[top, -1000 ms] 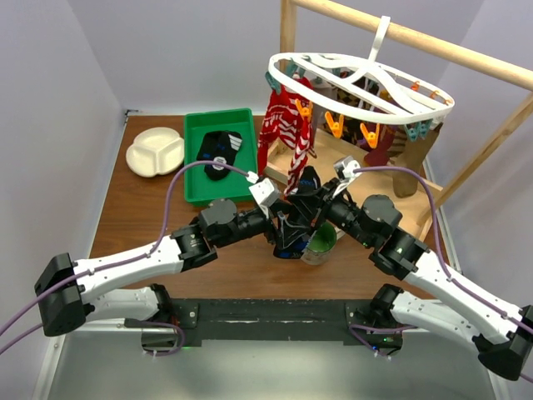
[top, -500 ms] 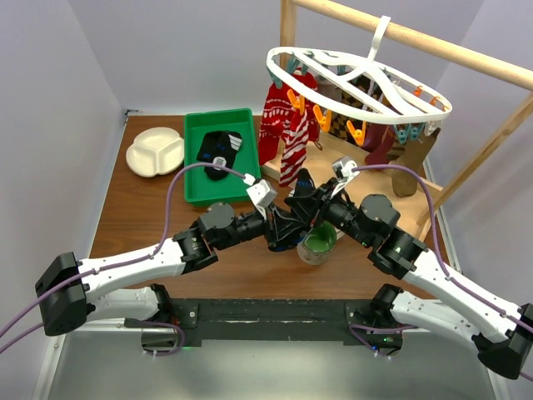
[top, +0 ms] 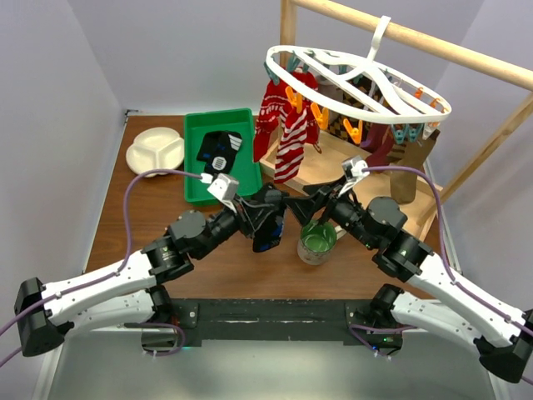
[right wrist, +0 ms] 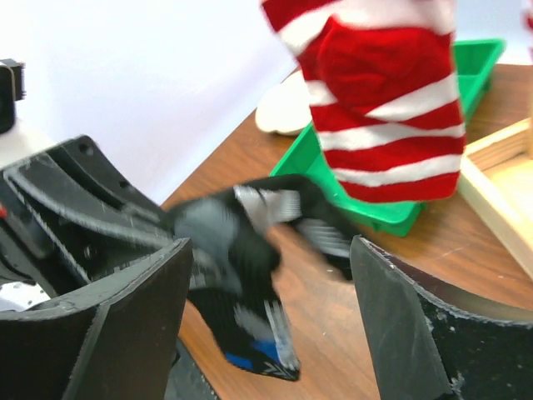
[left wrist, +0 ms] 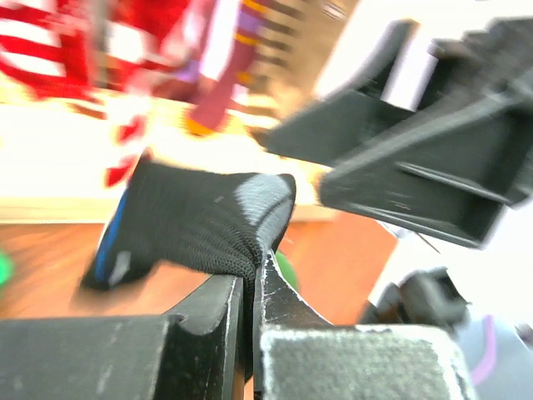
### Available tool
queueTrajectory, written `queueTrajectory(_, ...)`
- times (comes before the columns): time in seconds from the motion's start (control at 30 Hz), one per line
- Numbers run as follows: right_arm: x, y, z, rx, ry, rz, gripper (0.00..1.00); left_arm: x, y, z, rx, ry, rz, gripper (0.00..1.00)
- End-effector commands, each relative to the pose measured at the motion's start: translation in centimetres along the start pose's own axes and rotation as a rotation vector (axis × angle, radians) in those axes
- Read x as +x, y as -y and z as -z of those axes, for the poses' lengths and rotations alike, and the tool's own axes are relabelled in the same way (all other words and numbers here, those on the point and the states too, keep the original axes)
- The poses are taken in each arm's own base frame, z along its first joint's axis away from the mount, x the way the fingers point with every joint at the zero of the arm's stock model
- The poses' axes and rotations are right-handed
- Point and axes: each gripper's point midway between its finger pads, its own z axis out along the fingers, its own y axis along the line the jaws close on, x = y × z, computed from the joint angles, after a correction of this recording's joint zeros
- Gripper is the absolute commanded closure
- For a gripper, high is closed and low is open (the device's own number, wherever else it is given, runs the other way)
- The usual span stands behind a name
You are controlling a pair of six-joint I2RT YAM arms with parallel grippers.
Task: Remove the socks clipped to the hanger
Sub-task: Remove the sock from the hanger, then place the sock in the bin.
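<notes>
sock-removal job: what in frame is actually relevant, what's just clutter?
Job: hanger; striped socks clipped to it; black sock pinched in left gripper; green tray, holding a dark sock.
Lying about: white divided plate; green cup; wooden frame, only carrying the hanger.

Top view was bright and evenly lit from overhead, sharp all over. I logged only faint, soft shadows near the black sock [top: 268, 227]. Left wrist: heavy motion blur and blown-out white glare behind that sock. Right wrist: the sock smeared, the striped sock [right wrist: 383, 117] above it less blurred.
</notes>
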Motion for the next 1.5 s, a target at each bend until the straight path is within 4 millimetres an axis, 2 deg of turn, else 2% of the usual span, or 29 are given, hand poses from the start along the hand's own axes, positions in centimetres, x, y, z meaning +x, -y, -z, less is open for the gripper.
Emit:
queueTrajectory(0.0, -2.5, 0.9, 0.8, 0.08, 0.075, 0.008, 0.18, -4.4, -4.2, 0.7, -0.263, 0.108, -0.022, 1.0)
queueTrajectory(0.3, -3.5, 1.4, 1.8, 0.117, 0.115, 0.0, 0.16, -9.2, -9.4, 0.8, -0.483, 0.229, -0.062, 1.0)
queueTrajectory(0.33, -3.8, 1.4, 1.9, 0.116, 0.121, -0.002, 0.16, -9.3, -10.0, 0.5, -0.492, 0.227, -0.064, 1.0)
queueTrajectory(0.37, -3.3, 1.7, 2.0, 0.128, 0.102, 0.001, 0.16, -10.3, -11.0, 0.5, -0.516, 0.253, -0.069, 1.0)
queueTrajectory(0.43, -3.4, 1.7, 2.2, 0.132, 0.105, 0.0, 0.16, -11.0, -12.0, -0.2, -0.542, 0.271, -0.078, 1.0)
queueTrajectory(0.47, -3.5, 1.7, 2.2, 0.131, 0.107, 0.0, 0.16, -12.0, -12.7, -0.3, -0.557, 0.291, -0.081, 1.0)
queueTrajectory(0.57, -3.6, 1.7, 2.5, 0.139, 0.1, 0.003, 0.16, -12.9, -14.0, -1.9, -0.553, 0.31, -0.084, 1.0)
queueTrajectory(0.6, -3.6, 1.7, 2.6, 0.14, 0.099, 0.005, 0.16, -12.6, -14.5, -2.8, -0.554, 0.301, -0.085, 1.0)
queueTrajectory(0.77, -4.1, 1.5, 3.4, 0.138, 0.104, 0.016, 0.16, -12.6, -16.0, -4.5, -0.568, 0.309, -0.1, 1.0)
queueTrajectory(0.9, -4.3, 1.7, 4.2, 0.146, 0.105, 0.024, 0.16, -10.9, -17.8, -5.6, -0.597, 0.272, -0.108, 1.0)
queueTrajectory(1.03, -4.5, 1.6, 4.8, 0.145, 0.108, 0.023, 0.15, -10.0, -22.1, -5.8, -0.642, 0.258, -0.086, 1.0)
queueTrajectory(1.07, -4.7, 1.5, 5.0, 0.143, 0.112, 0.024, 0.15, -8.5, -23.8, -6.4, -0.652, 0.217, -0.081, 1.0)
queueTrajectory(1.13, -4.8, 1.5, 5.2, 0.146, 0.108, 0.025, 0.15, -8.2, -26.9, -6.9, -0.654, 0.187, -0.056, 1.0)
queueTrajectory(1.17, -4.9, 1.5, 5.3, 0.146, 0.108, 0.025, 0.15, -6.2, -29.4, -7.6, -0.676, 0.133, -0.039, 1.0)
queueTrajectory(1.2, -4.9, 1.4, 5.4, 0.143, 0.104, 0.024, 0.15, -5.9, -31.3, -7.5, -0.663, 0.117, 0.002, 0.93)
queueTrajectory(1.23, -5.0, 1.2, 5.4, 0.138, 0.101, 0.024, 0.15, -6.6, -32.1, -8.0, -0.646, 0.127, 0.018, 0.81)
queueTrajectory(1.27, -5.0, 1.3, 5.4, 0.14, 0.099, 0.024, 0.15, -5.2, -33.6, -8.4, -0.65, 0.093, 0.043, 0.5)
queueTrajectory(1.3, -4.9, 1.2, 5.5, 0.14, 0.092, 0.024, 0.15, -6.6, -34.2, -8.8, -0.64, 0.108, 0.051, 0.37)
queueTrajectory(1.37, -4.9, 1.3, 5.6, 0.143, 0.086, 0.033, 0.15, -7.1, -34.4, -9.0, -0.652, 0.096, 0.051, 0.21)
queueTrajectory(1.47, -4.6, 1.6, 5.6, 0.158, 0.08, 0.041, 0.14, -10.0, -32.6, -9.0, -0.612, 0.15, 0.037, 0.15)
